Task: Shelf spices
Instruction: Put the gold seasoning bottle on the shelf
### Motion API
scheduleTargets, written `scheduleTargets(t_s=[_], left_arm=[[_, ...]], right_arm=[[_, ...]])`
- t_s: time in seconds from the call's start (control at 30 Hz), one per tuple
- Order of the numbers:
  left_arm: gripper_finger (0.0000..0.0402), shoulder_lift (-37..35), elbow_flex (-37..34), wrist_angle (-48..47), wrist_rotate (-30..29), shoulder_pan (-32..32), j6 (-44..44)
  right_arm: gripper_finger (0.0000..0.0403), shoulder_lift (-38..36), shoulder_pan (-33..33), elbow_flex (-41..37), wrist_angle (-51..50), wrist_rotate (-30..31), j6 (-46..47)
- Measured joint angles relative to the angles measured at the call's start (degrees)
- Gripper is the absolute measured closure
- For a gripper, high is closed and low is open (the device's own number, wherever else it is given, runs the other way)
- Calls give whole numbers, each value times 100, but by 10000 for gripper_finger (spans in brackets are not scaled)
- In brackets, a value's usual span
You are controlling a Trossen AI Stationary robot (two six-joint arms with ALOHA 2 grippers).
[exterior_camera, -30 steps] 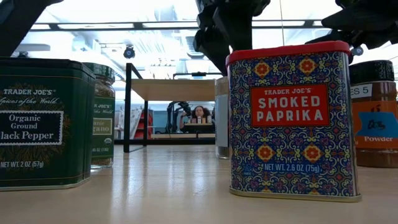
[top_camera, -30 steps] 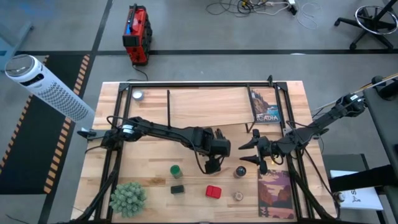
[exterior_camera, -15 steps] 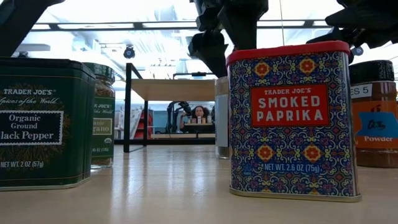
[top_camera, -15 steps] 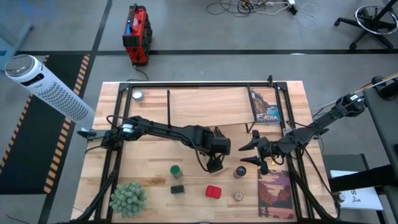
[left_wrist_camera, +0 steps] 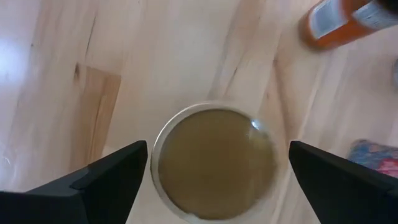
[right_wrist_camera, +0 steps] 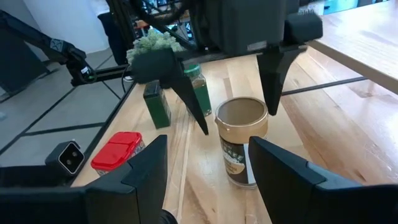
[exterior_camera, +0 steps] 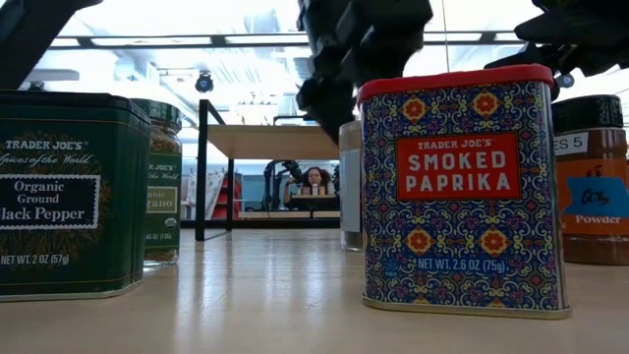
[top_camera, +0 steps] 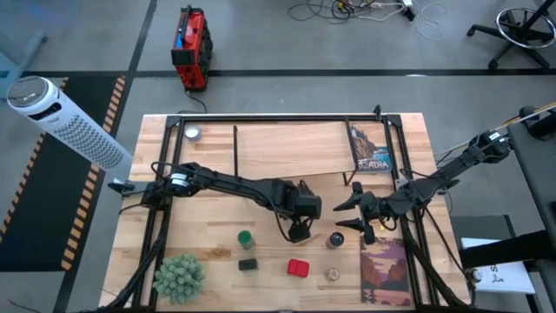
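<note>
Tan cylinder (right_wrist_camera: 242, 140) stands upright on the wooden table (top_camera: 261, 256), near its middle, well short of the shelf (top_camera: 287, 143), which runs across the far half of the table. Left gripper (right_wrist_camera: 233, 93) hangs directly above the cylinder, fingers (right_wrist_camera: 186, 99) spread wide, one on each side of the lid and not touching it; the left wrist view looks straight down on the round tan lid (left_wrist_camera: 214, 162) between the two dark finger tips. Just right of the cylinder stands a dark-lidded brown jar (top_camera: 336, 239), orange label showing in the low view at far right. Nearer the front edge stand the other spices: red tin (top_camera: 298, 268) marked smoked paprika, small pale jar (top_camera: 333, 275) to its right, dark tin (top_camera: 248, 264) marked black pepper to its left, and green-lidded jar (top_camera: 246, 237) just behind the dark tin. Fuzzy green plant ball (top_camera: 178, 276) sits at the near left corner. Right gripper (top_camera: 352, 213) hovers right of the cylinder, pointing toward it, fingers partly apart and holding nothing. One book (top_camera: 387, 271) lies flat at the near right, and another (top_camera: 371, 149) lies just right of the shelf. A small round silvery object (top_camera: 192, 133) rests near the table's far left corner.
</note>
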Motion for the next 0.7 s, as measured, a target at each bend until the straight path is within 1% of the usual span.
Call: scheduleTargets(t_s=[0.07, 0.17, 0.33, 0.57, 0.7], left_arm=[[24, 0, -116, 7, 2, 14, 0], [28, -2, -277, 287, 4, 27, -2], [35, -4, -382, 458, 4, 37, 45], [49, -4, -406, 506, 12, 49, 161], [60, -4, -406, 517, 109, 56, 288]], right_arm=[[204, 0, 0, 0, 0, -2, 19], [204, 0, 0, 0, 0, 0, 19], [204, 0, 0, 2, 0, 0, 17], [204, 0, 0, 2, 0, 0, 15], [204, 0, 2, 2, 0, 0, 16]])
